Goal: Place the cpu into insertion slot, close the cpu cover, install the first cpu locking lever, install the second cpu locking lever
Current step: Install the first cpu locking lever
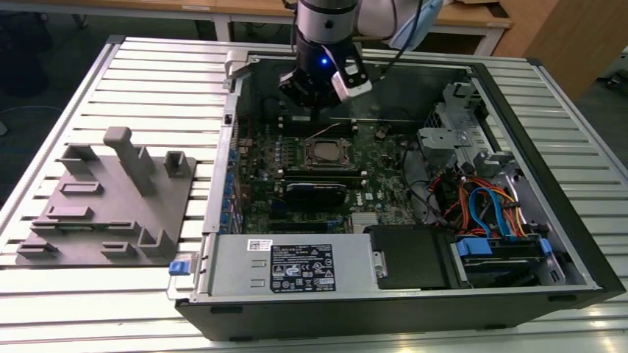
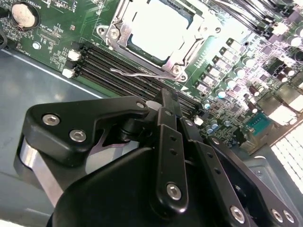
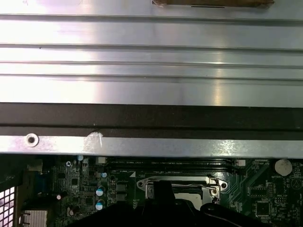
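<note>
The cpu [image 2: 158, 26] lies in the insertion slot [image 1: 329, 152], its pale top showing through the window of the cpu cover [image 2: 182, 53]. The cover lies flat over it. A thin wire locking lever [image 2: 142, 73] stands loose beside the socket, over the black memory slots [image 2: 102, 61]. In the exterior view it sticks up at the socket's far side [image 1: 320, 133]. My gripper [image 2: 165, 100] hangs just above that lever, shut with nothing held. In the exterior view the gripper [image 1: 316, 110] is over the far edge of the socket. The first wrist view shows the slot [image 3: 182, 185] beyond the gripper's dark body.
The motherboard sits in an open computer case [image 1: 549, 294] on a slatted metal table [image 1: 147, 66]. A grey power-supply box [image 1: 284, 266] fills the near side, and drive bays with coloured cables [image 1: 490, 213] fill the exterior view's right. A grey fixture block [image 1: 108, 198] stands to the left.
</note>
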